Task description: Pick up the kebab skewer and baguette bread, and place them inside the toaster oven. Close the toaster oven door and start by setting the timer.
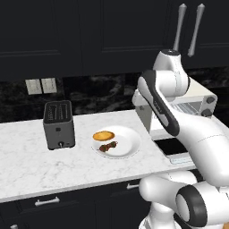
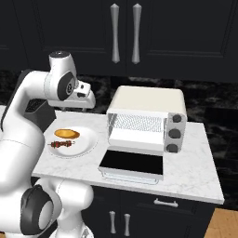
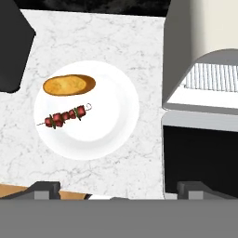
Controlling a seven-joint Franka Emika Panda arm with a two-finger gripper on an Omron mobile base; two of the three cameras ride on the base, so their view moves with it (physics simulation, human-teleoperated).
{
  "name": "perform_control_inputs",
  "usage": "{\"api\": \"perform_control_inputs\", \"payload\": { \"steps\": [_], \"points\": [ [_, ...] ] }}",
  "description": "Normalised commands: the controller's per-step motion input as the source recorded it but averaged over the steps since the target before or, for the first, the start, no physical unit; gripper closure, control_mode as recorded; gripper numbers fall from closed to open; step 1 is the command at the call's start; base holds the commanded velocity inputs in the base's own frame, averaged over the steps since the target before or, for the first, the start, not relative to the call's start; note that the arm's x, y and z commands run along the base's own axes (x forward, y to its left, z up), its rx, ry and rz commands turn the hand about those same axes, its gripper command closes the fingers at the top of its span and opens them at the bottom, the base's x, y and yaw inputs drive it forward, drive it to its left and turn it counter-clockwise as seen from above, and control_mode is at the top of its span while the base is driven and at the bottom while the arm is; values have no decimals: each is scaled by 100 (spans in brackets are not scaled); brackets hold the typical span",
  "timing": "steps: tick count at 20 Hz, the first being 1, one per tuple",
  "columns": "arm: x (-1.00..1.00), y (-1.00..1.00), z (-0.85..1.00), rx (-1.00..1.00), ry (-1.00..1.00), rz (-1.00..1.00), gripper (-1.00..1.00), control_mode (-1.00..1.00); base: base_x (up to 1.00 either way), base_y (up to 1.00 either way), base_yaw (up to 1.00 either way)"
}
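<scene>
The toaster oven (image 2: 148,122) stands on the white marble table (image 2: 190,162), its door (image 2: 132,166) folded down flat toward me, wire rack exposed. Three dark knobs (image 2: 174,133) run down its right side. Left of it, a white plate (image 2: 86,142) carries the baguette bread (image 2: 67,134) and, just in front, the kebab skewer (image 2: 61,144). My arm reaches above the plate.

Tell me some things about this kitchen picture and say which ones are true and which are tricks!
1. The golden oblong baguette bread and the dark red kebab skewer lie on the round white plate. True.
2. The cream-white toaster oven has its dark glass door shut. False: it hangs open.
3. The gripper holds the skewer. False: it is open and empty.
4. The dark grey slot toaster stands left of the plate. True.
</scene>
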Motion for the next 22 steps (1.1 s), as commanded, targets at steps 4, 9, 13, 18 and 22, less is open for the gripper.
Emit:
{"api": "perform_control_inputs", "payload": {
  "steps": [4, 9, 13, 18, 22],
  "points": [
    [0, 0, 0, 0, 0, 0, -100, -100, 0, 0, 0],
    [0, 0, 0, 0, 0, 0, -100, -100, 0, 0, 0],
    [-8, -8, -13, 0, -1, 3, -100, -100, 0, 0, 0],
    [-48, -92, -30, 9, -35, 32, -100, -100, 0, 0, 0],
    [-18, -100, -27, 7, -53, 39, -100, -100, 0, 0, 0]
  ]
}}
